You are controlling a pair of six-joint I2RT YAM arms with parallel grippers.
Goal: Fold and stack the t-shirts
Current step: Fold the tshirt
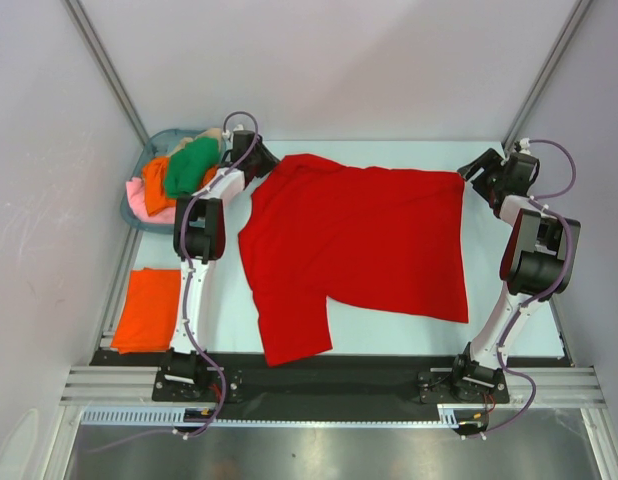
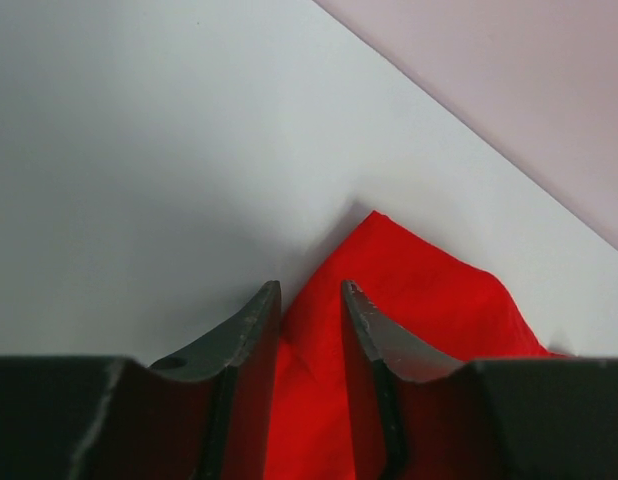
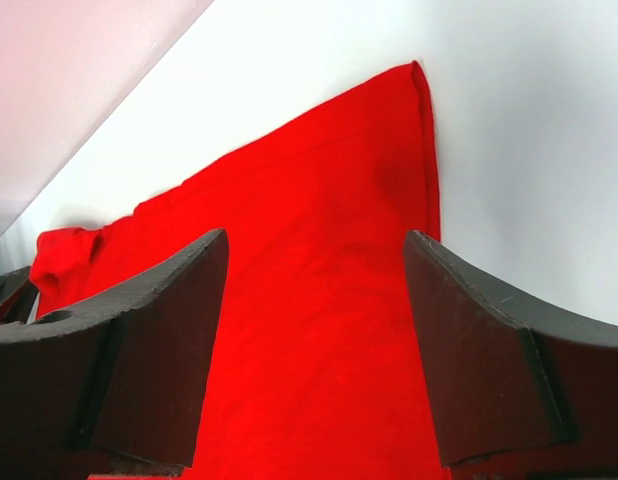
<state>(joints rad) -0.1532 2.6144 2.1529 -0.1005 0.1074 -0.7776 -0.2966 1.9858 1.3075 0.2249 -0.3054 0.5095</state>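
A bright red t-shirt point(image 1: 359, 240) lies spread across the middle of the table, one sleeve pointing toward the near edge. My left gripper point(image 1: 261, 165) is at its far left corner. In the left wrist view the jaws point(image 2: 309, 290) stand narrowly apart, with the red cloth point(image 2: 429, 300) wrinkled in the gap between them. My right gripper point(image 1: 472, 170) is at the far right corner, and its jaws point(image 3: 317, 240) stand wide open over the red cloth point(image 3: 319, 150). An orange t-shirt point(image 1: 149, 308) lies folded at the near left.
A blue-grey basket point(image 1: 132, 215) at the far left holds a green shirt point(image 1: 192, 165), an orange one point(image 1: 157, 190) and a pink one point(image 1: 136, 197). Pale walls close in the left, back and right sides.
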